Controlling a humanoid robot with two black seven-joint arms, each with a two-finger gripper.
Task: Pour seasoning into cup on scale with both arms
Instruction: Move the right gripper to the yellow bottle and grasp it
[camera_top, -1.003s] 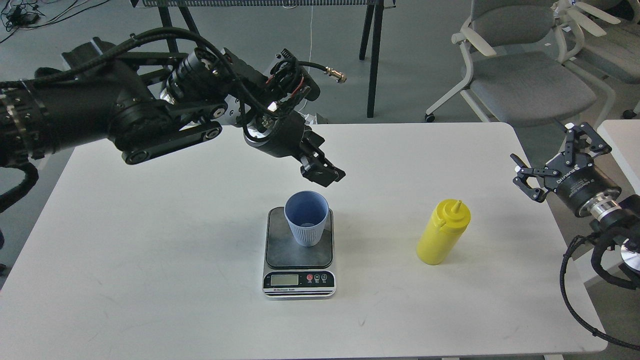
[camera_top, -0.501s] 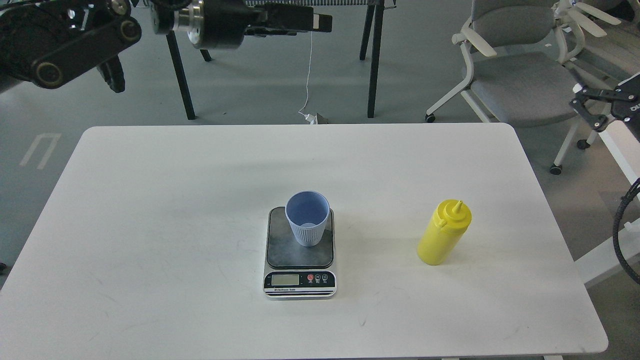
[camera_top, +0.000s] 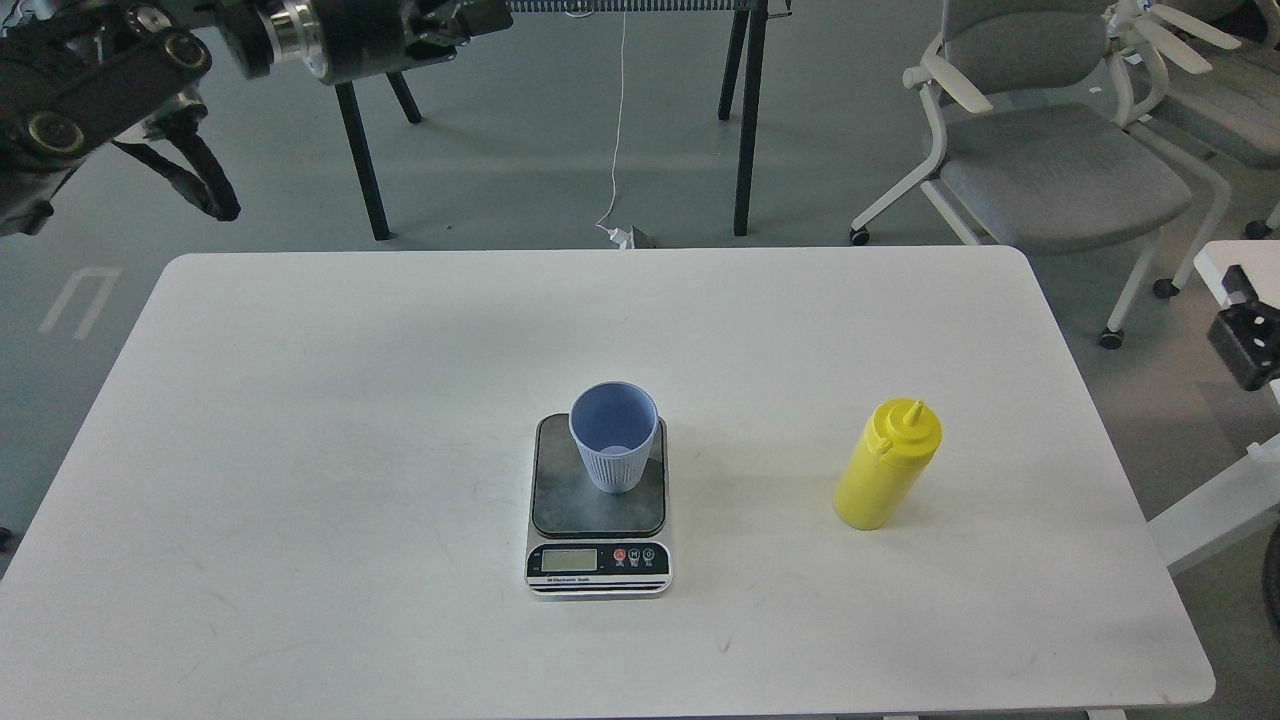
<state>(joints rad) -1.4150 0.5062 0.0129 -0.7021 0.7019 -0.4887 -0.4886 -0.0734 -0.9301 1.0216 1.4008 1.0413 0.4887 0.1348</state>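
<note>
The light blue ribbed cup (camera_top: 614, 450) stands upright on the dark platform of the scale (camera_top: 598, 510) at the table's middle. The yellow seasoning bottle (camera_top: 886, 478) stands upright to the right of the scale, nozzle cap on. My left arm is raised at the top left, far above and behind the table; its gripper (camera_top: 470, 18) is dark and cut by the frame's top edge, so its fingers cannot be told apart. Of my right arm only a black part (camera_top: 1245, 340) shows at the right edge, away from the bottle; its fingers cannot be made out.
The white table (camera_top: 300, 450) bears only the scale, cup and bottle. Grey office chairs (camera_top: 1050, 160) stand behind the table's right corner. Black stand legs (camera_top: 745, 120) and a hanging white cable are behind the far edge.
My left arm has pulled up and back from above the cup to the top left corner. My right arm has withdrawn to the right, mostly out of view. Cup, scale and bottle have not moved.
</note>
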